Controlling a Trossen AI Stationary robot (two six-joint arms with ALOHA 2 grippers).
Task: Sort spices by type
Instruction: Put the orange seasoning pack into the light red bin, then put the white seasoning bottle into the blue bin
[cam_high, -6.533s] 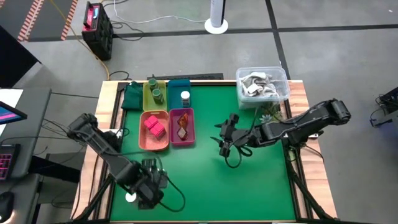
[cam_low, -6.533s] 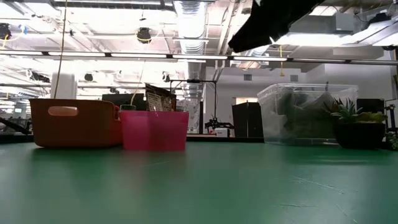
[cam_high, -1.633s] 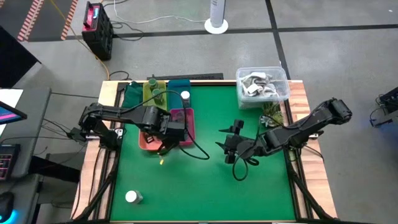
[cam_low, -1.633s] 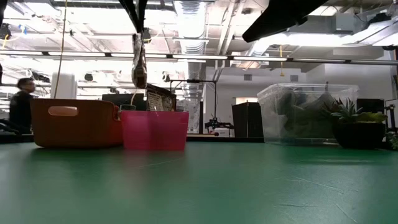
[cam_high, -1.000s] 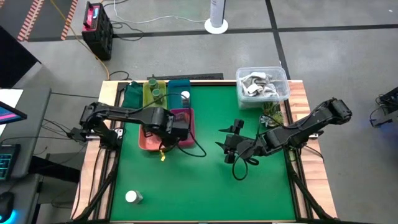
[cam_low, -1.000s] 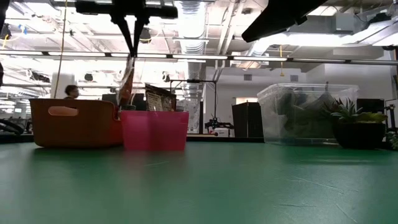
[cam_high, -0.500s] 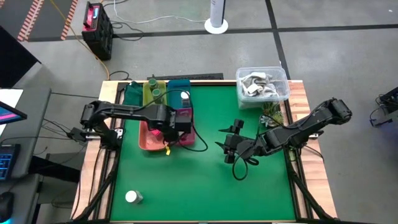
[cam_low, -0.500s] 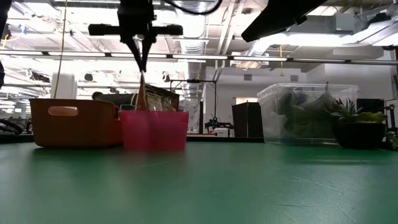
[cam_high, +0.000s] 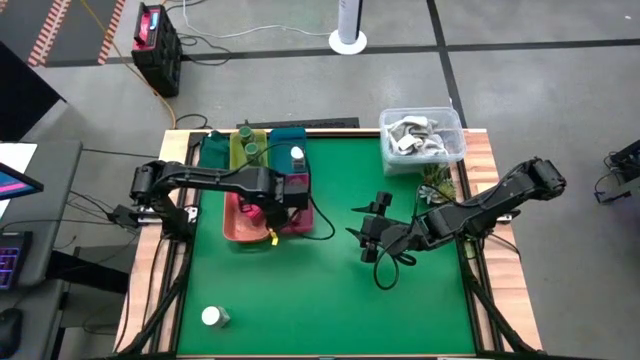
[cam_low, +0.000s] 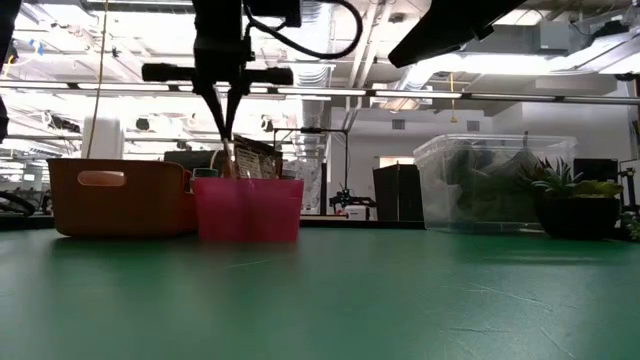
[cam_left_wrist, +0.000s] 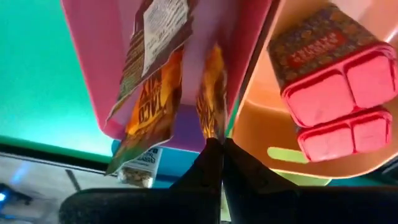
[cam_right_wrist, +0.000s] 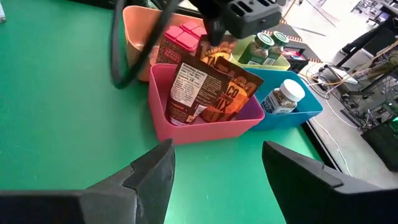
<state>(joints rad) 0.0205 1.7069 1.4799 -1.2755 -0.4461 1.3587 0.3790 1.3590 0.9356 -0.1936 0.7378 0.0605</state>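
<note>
Trays: four, namely pink tray; orange tray; blue tray; yellow-green tray; spice packets: three, two leaning in the pink tray, one pinched by the left gripper above that tray; pink-red blocks: two, stacked in the orange tray; dark green jars: two; white-capped jars: two, one in the blue tray, one alone on the green table; clear tub: one; small plant: one.

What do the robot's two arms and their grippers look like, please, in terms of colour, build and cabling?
Both are matte black, jointed arms of blocky segments. The left gripper ends in two thin tapering fingers beneath a horizontal crossbar, with a black cable looping above it. The right gripper has broad black fingers, and a black cable loops beneath it.
</note>
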